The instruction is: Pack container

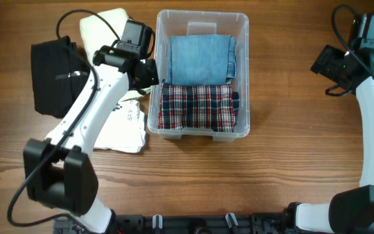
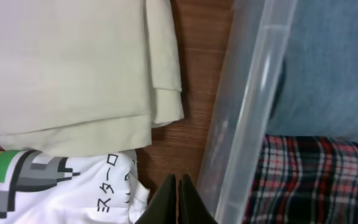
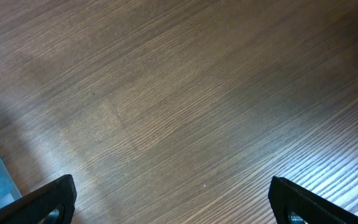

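Clear, round-rimmed rectangular plastic container (image 1: 241, 78) sits at the wood-grain table's (image 1: 291, 162) 12 o'clock, holding folded blue denim (image 1: 200, 58) and red plaid cloth (image 1: 197, 107). Left end effector (image 2: 178, 199), pressed together, is at its 9 o'clock; right end effector (image 3: 171, 186) is spread wide.

- The worktop (image 1: 252, 182) was brown wood with a clear grain, running left to right in the overhead view.
- It was pretty much the whole backdrop in the right wrist view.
- Light was soft and fairly even; the right wrist view caught a paler sheen across the grain, brightest at the lower right corner.
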`<state>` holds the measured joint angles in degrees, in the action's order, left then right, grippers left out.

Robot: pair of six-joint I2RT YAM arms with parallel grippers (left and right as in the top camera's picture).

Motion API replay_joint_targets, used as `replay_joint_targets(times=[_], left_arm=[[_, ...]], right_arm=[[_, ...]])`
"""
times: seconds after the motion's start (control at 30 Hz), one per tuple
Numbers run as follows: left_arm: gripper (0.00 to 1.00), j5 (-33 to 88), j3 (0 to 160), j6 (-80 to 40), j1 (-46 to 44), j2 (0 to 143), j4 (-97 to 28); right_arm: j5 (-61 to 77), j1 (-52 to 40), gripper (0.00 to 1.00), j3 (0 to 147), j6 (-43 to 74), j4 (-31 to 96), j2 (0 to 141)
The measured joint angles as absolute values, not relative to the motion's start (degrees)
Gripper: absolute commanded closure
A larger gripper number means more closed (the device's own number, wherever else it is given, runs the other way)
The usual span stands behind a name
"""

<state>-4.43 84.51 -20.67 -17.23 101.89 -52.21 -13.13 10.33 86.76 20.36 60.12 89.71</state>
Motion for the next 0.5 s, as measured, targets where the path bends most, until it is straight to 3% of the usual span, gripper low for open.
replay_joint_targets(times=[0.5], left_arm=[[0.96, 4.0, 84.5, -15.1, -17.1, 104.7, -50.5]], right_arm=[[-13.1, 10.3, 0.00, 86.8, 20.4, 60.1, 89.7]])
